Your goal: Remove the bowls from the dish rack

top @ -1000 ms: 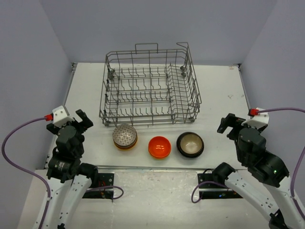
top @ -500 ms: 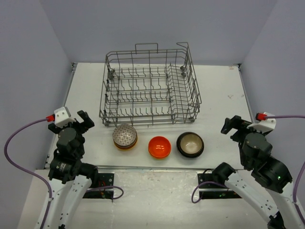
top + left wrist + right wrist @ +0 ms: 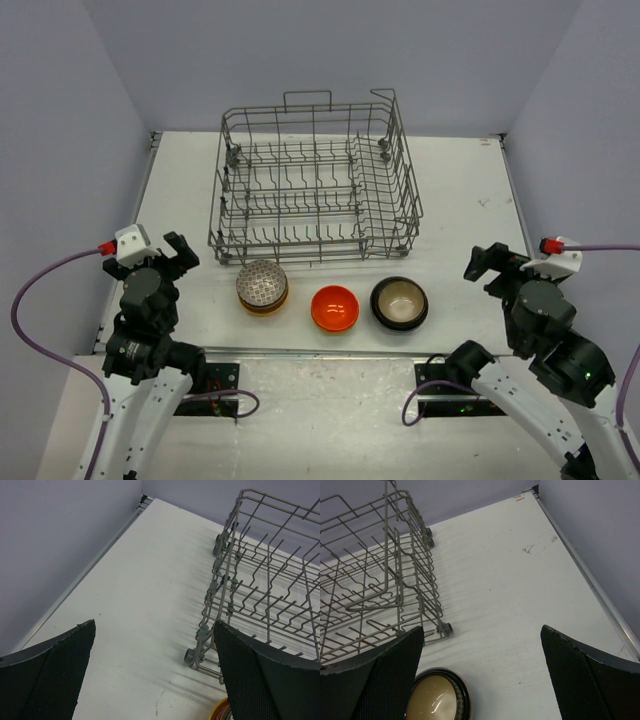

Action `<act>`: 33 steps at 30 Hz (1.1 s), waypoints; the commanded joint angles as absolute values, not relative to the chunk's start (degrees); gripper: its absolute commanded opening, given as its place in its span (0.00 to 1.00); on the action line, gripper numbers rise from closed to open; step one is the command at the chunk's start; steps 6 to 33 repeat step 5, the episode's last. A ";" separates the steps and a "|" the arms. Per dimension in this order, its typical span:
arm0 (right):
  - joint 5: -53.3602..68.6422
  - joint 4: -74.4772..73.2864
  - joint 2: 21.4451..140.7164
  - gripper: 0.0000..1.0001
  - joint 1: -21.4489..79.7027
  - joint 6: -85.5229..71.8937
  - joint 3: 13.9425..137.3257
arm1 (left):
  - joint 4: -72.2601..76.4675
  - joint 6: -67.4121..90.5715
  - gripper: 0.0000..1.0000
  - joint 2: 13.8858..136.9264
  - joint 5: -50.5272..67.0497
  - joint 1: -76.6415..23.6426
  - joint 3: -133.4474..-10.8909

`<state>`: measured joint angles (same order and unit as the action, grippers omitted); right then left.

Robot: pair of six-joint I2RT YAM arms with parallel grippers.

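The grey wire dish rack (image 3: 316,243) stands at the table's middle back, and no bowl shows in it. Three lots of bowls sit in a row in front of it: a stack topped by a patterned bowl (image 3: 262,284), an orange bowl (image 3: 335,307) and a black-and-cream bowl (image 3: 399,302). My left gripper (image 3: 175,251) is open and empty, left of the stack; its view shows the rack's corner (image 3: 260,580) and a yellow rim (image 3: 222,711). My right gripper (image 3: 487,263) is open and empty, right of the black-and-cream bowl (image 3: 437,699), with the rack (image 3: 370,575) beyond.
Purple walls close the table on three sides. The table's metal edge strips run along the left (image 3: 80,580) and the right (image 3: 590,580). Purple cables loop from both wrists.
Both arms have barely moved. The bowls and rack have not moved.
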<state>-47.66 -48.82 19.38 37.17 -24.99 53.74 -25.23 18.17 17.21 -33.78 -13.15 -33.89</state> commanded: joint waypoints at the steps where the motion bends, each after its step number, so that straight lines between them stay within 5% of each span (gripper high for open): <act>1: -46.58 -46.93 19.07 0.99 37.18 -25.49 55.11 | -22.85 16.70 1.00 16.87 -33.57 -13.01 -33.75; 33: -47.46 -47.02 19.95 0.99 37.09 -25.40 55.11 | -22.94 16.70 1.00 16.79 -33.49 -13.10 -33.75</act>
